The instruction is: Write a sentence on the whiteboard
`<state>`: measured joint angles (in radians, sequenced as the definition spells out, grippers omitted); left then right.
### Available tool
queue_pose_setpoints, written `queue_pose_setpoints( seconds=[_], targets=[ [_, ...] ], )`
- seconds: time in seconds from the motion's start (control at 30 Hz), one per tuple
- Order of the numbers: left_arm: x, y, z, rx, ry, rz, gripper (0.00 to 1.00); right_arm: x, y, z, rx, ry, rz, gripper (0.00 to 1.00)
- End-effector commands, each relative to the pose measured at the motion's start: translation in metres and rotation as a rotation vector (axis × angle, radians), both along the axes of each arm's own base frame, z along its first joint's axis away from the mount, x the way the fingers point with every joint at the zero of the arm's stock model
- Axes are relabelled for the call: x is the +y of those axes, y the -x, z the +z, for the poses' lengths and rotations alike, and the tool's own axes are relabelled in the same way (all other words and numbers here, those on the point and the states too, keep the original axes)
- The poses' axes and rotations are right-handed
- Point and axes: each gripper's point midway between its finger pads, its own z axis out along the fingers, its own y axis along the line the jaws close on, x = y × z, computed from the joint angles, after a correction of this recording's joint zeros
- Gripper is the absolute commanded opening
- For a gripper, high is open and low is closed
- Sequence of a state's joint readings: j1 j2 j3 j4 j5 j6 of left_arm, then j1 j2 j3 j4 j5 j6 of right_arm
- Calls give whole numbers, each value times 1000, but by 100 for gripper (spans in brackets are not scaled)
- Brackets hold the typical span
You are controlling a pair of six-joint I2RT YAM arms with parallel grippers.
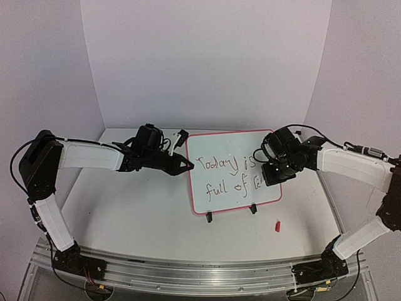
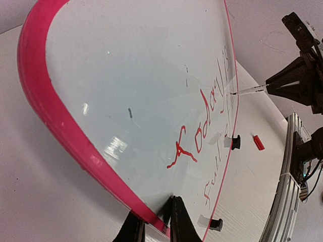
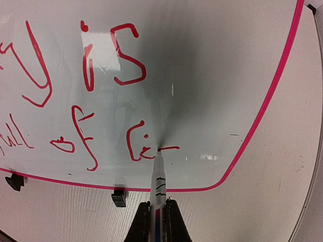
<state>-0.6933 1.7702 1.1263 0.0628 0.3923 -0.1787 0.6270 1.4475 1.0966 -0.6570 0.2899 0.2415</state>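
I see the whiteboard (image 1: pixel 232 202) glossy and smooth, its pink frame (image 2: pixel 55 118) plastic-looking; the table (image 1: pixel 138 213) matt white; the rail (image 1: pixel 207 274) at the bottom edge brushed metal.

Our white-shelled left arm (image 1: pixel 88 155) reaches rightward with its elbow bent, and its black two-finger left gripper (image 1: pixel 187 164) is pinched on the edge of the red-pink-framed whiteboard (image 1: pixel 225 147). Our matching right arm (image 1: pixel 351 164) reaches leftward, its black right gripper (image 3: pixel 157 214) clamped around a slim white marker pen (image 3: pixel 159 176).

The right gripper (image 1: pixel 271 175) covers the end of the sentence (image 1: pixel 220 164) at centre right; the marker (image 3: pixel 159 174) runs off the bottom edge.
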Motion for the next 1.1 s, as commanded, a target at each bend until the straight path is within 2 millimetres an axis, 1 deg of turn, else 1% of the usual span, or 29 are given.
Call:
queue_pose_setpoints(
  seconds=[0.0,0.13,0.23,0.57,0.7,0.93,1.07],
  targets=[
    [73,-36,-78,-75,-396,216,0,3,0,-6,8,-29,-9,0],
    [73,-36,-78,-76,-399,215,0,-7,3,-11,18,15,-30,0],
    [73,-36,-78,-76,-400,214,0,-11,3,-9,12,33,-38,0],
    [75,-34,-79,-78,-399,214,0,-16,-11,15,-74,60,-67,0],
    [75,-34,-80,-76,-399,215,0,-13,-14,20,-84,49,-58,0],
    [75,-34,-78,-79,-397,216,0,-12,-11,14,-62,41,-54,0],
    [75,-34,-77,-80,-395,216,0,-13,-4,3,-30,39,-57,0]
  ],
)
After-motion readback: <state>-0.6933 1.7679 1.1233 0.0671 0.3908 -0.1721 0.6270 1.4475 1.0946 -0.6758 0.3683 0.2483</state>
